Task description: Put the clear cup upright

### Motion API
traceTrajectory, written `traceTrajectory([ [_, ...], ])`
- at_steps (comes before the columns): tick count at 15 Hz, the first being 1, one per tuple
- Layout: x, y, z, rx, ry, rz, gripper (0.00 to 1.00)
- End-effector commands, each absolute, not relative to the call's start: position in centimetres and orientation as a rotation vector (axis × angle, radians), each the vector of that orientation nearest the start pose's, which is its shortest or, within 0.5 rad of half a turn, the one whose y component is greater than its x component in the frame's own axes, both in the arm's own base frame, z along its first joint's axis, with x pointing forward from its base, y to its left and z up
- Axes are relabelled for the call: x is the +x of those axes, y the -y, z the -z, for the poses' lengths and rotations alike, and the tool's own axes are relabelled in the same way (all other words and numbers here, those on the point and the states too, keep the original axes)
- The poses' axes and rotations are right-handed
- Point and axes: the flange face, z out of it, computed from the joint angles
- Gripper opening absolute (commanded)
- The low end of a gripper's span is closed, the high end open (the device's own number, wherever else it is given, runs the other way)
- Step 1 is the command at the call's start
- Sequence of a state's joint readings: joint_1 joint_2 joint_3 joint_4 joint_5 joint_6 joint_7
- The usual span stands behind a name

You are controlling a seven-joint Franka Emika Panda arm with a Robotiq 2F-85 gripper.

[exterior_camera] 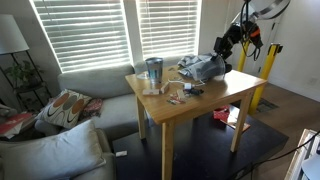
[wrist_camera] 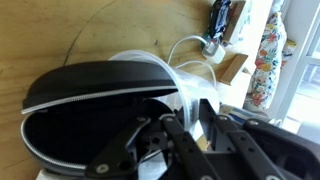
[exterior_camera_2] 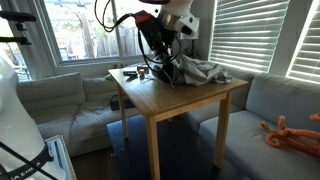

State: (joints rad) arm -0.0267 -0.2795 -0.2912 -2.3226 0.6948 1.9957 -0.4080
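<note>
In the wrist view the clear cup (wrist_camera: 192,88) lies on its side on the wooden table, pressed against a black zippered case (wrist_camera: 90,85). My gripper (wrist_camera: 183,122) has its two fingers close together with the cup's translucent wall between them. In both exterior views the gripper (exterior_camera: 222,52) (exterior_camera_2: 163,62) is low over the clutter at the table's back edge, and the cup itself is hard to make out there. A slimmer bluish-grey tumbler (exterior_camera: 153,72) stands upright near the table's far corner.
A crumpled grey cloth (exterior_camera: 200,67) (exterior_camera_2: 205,72) lies by the gripper. White cables (wrist_camera: 190,45) and small items (exterior_camera: 180,95) lie on the table (exterior_camera_2: 175,100). Sofas surround the table, one with a floral cushion (exterior_camera: 65,108).
</note>
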Motion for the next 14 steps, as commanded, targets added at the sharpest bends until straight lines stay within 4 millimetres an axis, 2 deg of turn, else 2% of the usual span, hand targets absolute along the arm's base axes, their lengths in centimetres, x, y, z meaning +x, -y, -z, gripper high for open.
traceTrajectory([
  [1, 44.6, 10.9, -47.9, -2.487, -0.193, 0.215, 0.00],
  [7, 44.2, 9.2, -52.2, -2.787, 0.005, 0.100, 0.02],
  [10, 44.9, 6.7, -54.0, -2.917, 0.166, 0.028, 0.02],
  [14, 46.0, 3.0, -55.1, -3.060, 0.350, -0.143, 0.02],
])
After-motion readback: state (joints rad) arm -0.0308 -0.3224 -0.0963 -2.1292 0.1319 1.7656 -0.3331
